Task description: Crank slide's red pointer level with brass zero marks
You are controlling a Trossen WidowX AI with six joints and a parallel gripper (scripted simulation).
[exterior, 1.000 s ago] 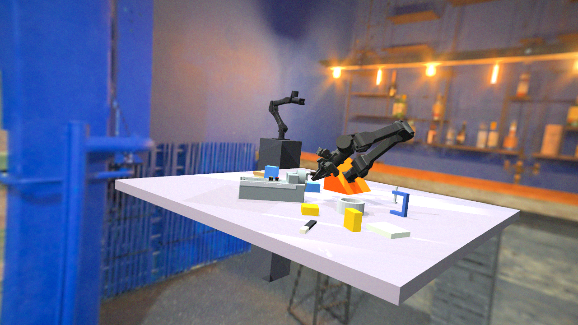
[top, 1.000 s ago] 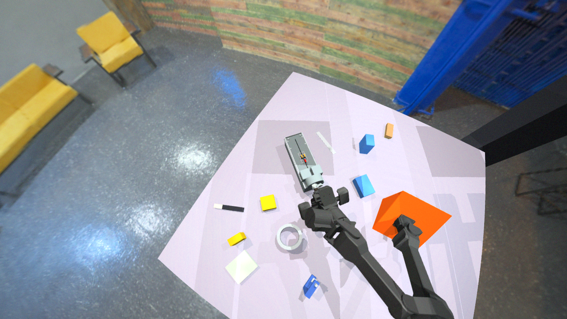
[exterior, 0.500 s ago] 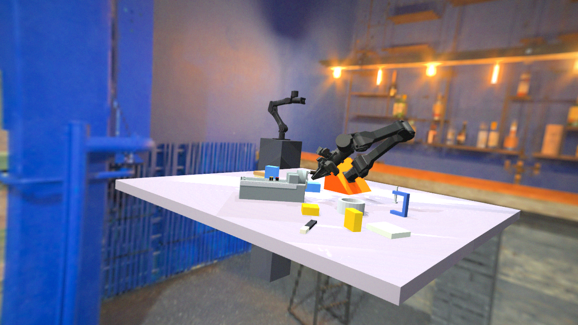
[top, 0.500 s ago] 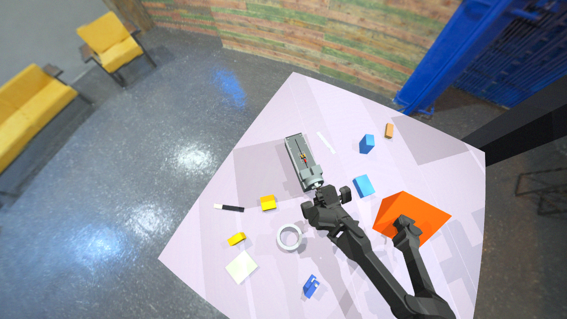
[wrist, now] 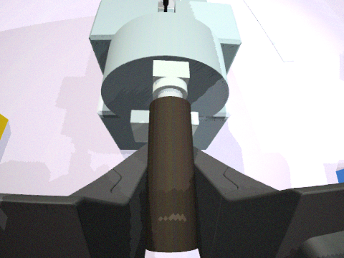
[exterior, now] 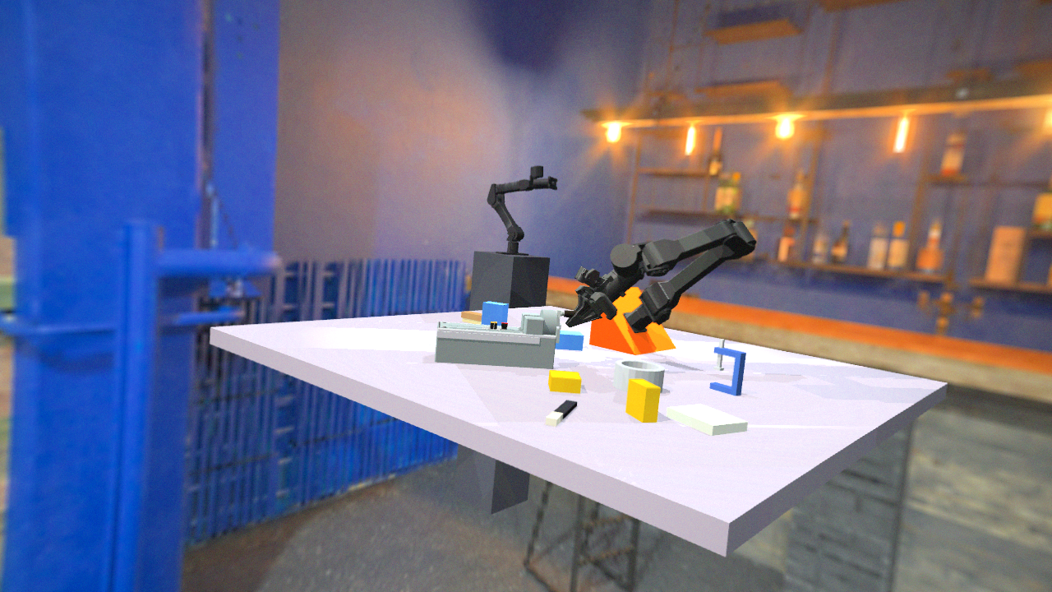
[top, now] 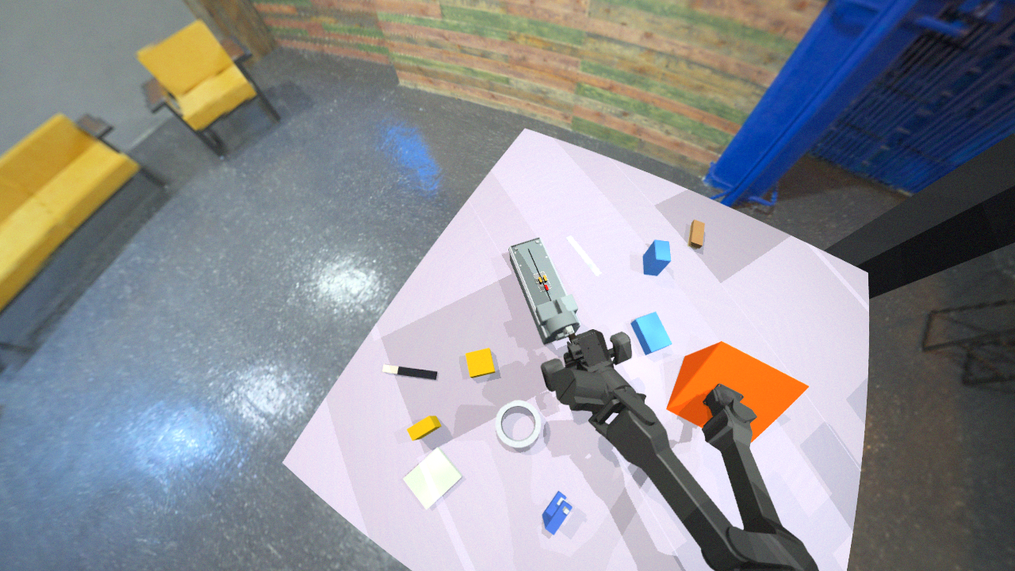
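The grey-green machine (top: 523, 264) (exterior: 492, 352) has a slot in its top. The red pointer (top: 545, 287) (exterior: 505, 325) sits a little toward the crank end from the brass zero marks (top: 541, 279) (exterior: 493, 324), not level with them. My gripper (top: 572, 342) (exterior: 568, 321) (wrist: 166, 151) is at the crank end, shut on the dark brown crank handle (wrist: 170, 179), with one finger on each side. The white crank arm (wrist: 170, 69) shows at the handle's far end, in front of the round housing (wrist: 161, 39). The pointer and marks are not visible in the wrist view.
Right of the machine are blue blocks (top: 656, 257) (top: 651, 332) and an orange wedge (top: 737, 376) (exterior: 614, 338). Toward the near side are a grey ring (top: 499, 424) (exterior: 638, 375), yellow blocks (top: 480, 362) (top: 423, 427), a black-and-white bar (top: 417, 373) and a blue clamp (top: 555, 515) (exterior: 737, 372).
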